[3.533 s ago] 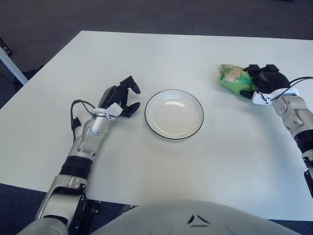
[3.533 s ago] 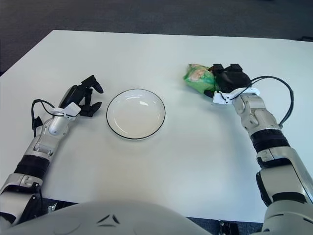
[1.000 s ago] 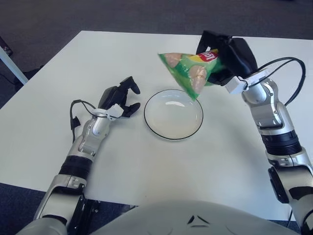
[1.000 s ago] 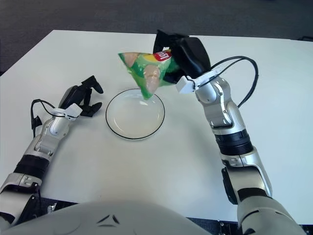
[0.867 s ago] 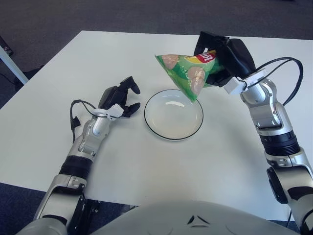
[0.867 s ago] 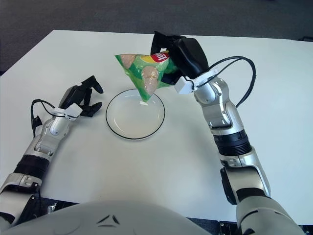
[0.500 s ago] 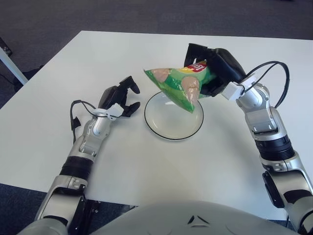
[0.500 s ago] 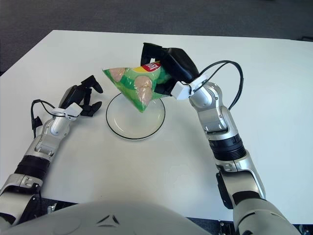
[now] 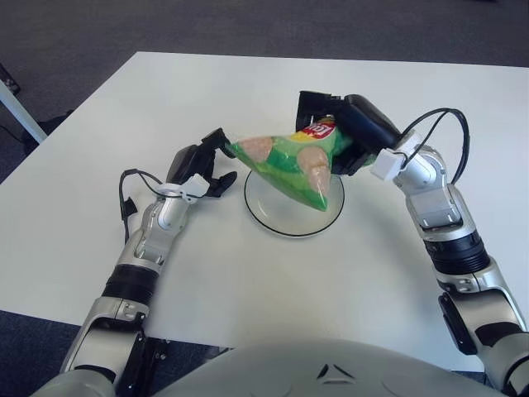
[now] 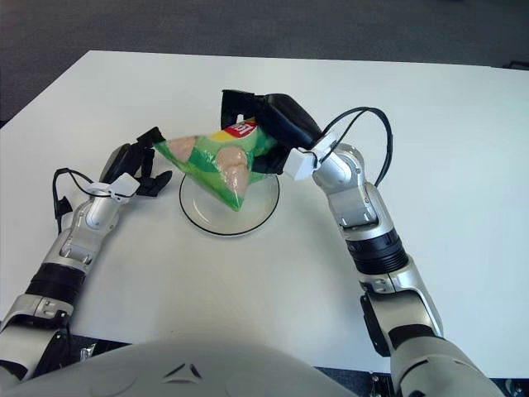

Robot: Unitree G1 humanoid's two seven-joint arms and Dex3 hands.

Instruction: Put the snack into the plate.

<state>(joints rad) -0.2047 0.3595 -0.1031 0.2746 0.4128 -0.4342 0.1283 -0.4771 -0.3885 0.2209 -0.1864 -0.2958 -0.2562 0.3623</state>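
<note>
A green snack bag [image 9: 291, 163] with a red logo hangs in the air over the white, black-rimmed plate [image 9: 281, 223] in the middle of the table. My right hand [image 9: 343, 132] is shut on the bag's upper right end, above the plate's far right rim. The bag tilts down to the left and its lower corner points at the plate's middle. My left hand [image 9: 204, 165] shows just left of the plate, with its dark fingers relaxed and nothing in them.
The white table [image 9: 248, 281] carries only the plate. Its far edge and left edge border dark carpet [image 9: 248, 25]. A pale bar [image 9: 21, 112] runs diagonally off the left edge.
My right hand has carried the snack bag from the table's right side, up and leftward, then down to just over the plate. The left hand has stayed put.
</note>
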